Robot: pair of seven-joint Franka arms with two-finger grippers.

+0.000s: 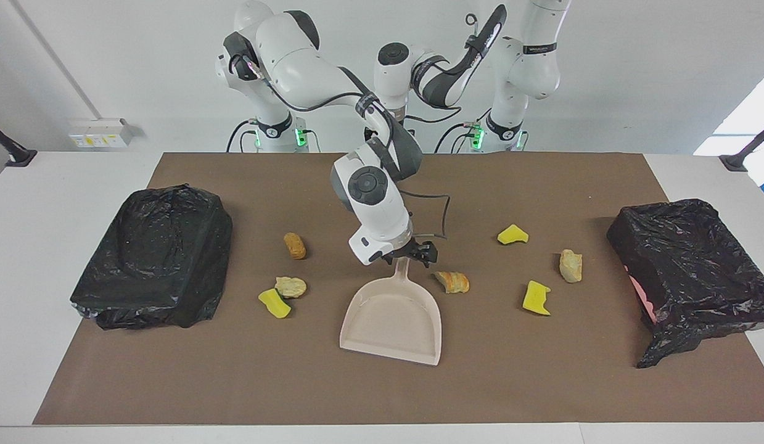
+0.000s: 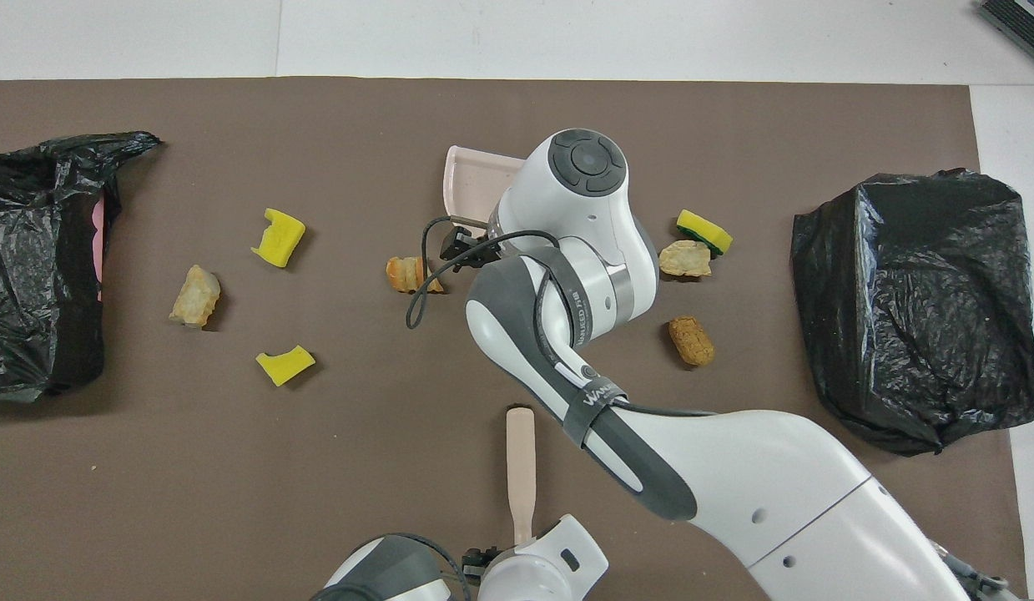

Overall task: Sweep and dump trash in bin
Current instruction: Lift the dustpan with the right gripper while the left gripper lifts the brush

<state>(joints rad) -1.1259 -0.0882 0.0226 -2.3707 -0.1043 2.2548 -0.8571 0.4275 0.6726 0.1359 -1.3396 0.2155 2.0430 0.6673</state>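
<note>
Black plastic covers the first bin, which sits by the counter's edge at the right arm's end. No trash shows on it.

Next along, three scraps lie on the brown mat:
- orange lump, nearest the robots' edge
- pale lump
- yellow chunk, touching or just beside the pale lump

Mid-counter:
- The beige dustpan lies flat with its mouth toward the counter edge away from the robots. The pan is empty.
- The right gripper is down at the tip of the pan's handle. Its jaws are wide open, not yet closed on it.
- The bread lump lies just beside the handle, outside the pan.

Toward the left arm's end, three more scraps lie loose and apart from each other:
- second yellow chunk
- third yellow chunk
- tan lump

A second bin sits at that end's edge. Its black bag is rumpled and a bit of pink shows at its side.

In the overhead view the left gripper waits by the robots' edge. A beige handle runs out from it. I cannot tell whether it has hold of that handle. No bristles are in sight.

Progress, as I judge it: barely begun.
- All seven scraps are on the mat, with none in the pan or visibly in either bin.
- The pan is not yet in hand.
- All the sweeping, the lifting and the dumping are left to do.
- The bread lump looks like the easiest first catch.
</note>
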